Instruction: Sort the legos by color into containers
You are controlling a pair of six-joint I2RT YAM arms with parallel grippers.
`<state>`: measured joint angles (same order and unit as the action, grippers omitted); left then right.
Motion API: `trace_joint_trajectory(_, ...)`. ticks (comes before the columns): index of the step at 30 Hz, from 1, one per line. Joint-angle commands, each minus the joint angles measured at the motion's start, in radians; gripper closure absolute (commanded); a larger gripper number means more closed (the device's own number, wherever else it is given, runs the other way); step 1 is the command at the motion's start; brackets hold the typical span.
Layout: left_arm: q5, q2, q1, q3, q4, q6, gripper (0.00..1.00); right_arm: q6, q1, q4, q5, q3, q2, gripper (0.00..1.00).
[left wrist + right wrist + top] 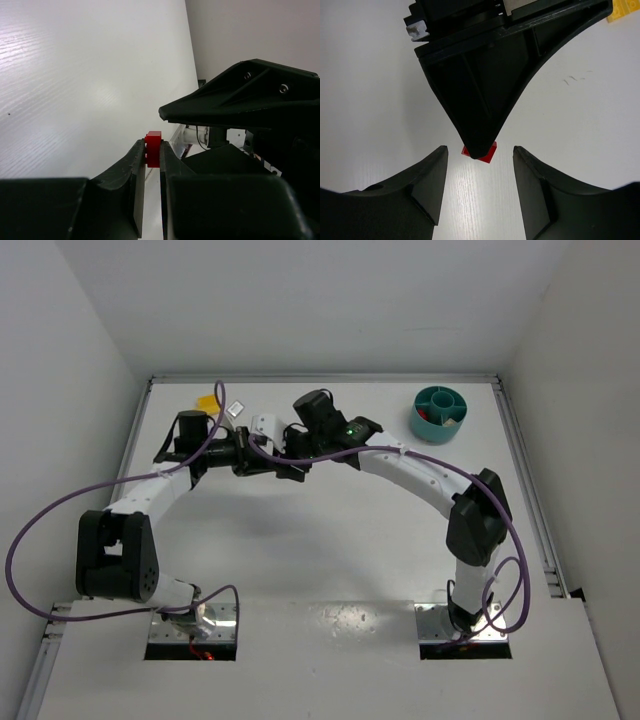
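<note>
Between the tips of the left pincer (pixel 152 156) sat a small red brick (pixel 153 142), pinched narrowly and lifted clear of the table (pixel 75 75). Facing it tip to tip was the right pincer (pixel 480 150), its jaws standing apart with nothing in them, one on either side of the brick and not touching it. That arrangement read as a handover. The teal dish (pixel 424 428) stood well off on the right pincer's side, far from the left arm, so passing the brick across made sense. The left grip took only the brick's lower part, leaving the rest proud for the other jaws to close on.

Behind the left pincer, at the far edge of the table, a yellow brick (pixel 207 401) lay, not yet sorted.

Inside the dish, one compartment on the side nearest the pincers showed something red. A neighbouring one possibly held a yellowish piece, though the overhead view was too small to be sure. The other compartments looked bare.
</note>
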<state>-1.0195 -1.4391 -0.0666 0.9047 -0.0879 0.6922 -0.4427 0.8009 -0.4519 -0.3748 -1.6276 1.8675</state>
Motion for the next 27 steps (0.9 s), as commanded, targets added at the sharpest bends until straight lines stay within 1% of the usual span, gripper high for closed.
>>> trace_joint_trajectory(1, -0.004, -0.003, -0.012, 0.003, 0.030, 0.003, 1.00, 0.022, 0.006, 0.015, -0.048, -0.048, 0.002, 0.44)
trace_joint_trajectory(11, -0.022, 0.006, -0.012, 0.003, 0.051, 0.003, 1.00, 0.032, 0.006, 0.024, -0.039, -0.048, 0.012, 0.44)
trace_joint_trajectory(19, -0.040, 0.049, -0.021, -0.039, 0.091, 0.021, 1.00, 0.071, 0.006, 0.053, -0.019, -0.048, 0.021, 0.45)
trace_joint_trajectory(21, -0.040, 0.049, -0.021, -0.049, 0.119, 0.041, 1.00, 0.081, 0.006, 0.053, -0.019, -0.048, 0.021, 0.50)
trace_joint_trajectory(22, -0.050, 0.049, -0.021, -0.049, 0.119, 0.041, 1.00, 0.091, 0.006, 0.065, -0.019, -0.048, 0.021, 0.50)
trace_joint_trajectory(23, -0.050, 0.049, -0.021, -0.049, 0.129, 0.041, 1.00, 0.107, -0.005, 0.065, -0.019, -0.048, 0.021, 0.54)
trace_joint_trajectory(24, -0.050, 0.049, -0.021, -0.049, 0.129, 0.041, 1.00, 0.107, -0.005, 0.074, -0.019, -0.048, 0.021, 0.55)
trace_joint_trajectory(27, -0.060, 0.060, -0.021, -0.058, 0.157, 0.064, 1.00, 0.142, -0.005, 0.084, 0.010, -0.048, 0.021, 0.55)
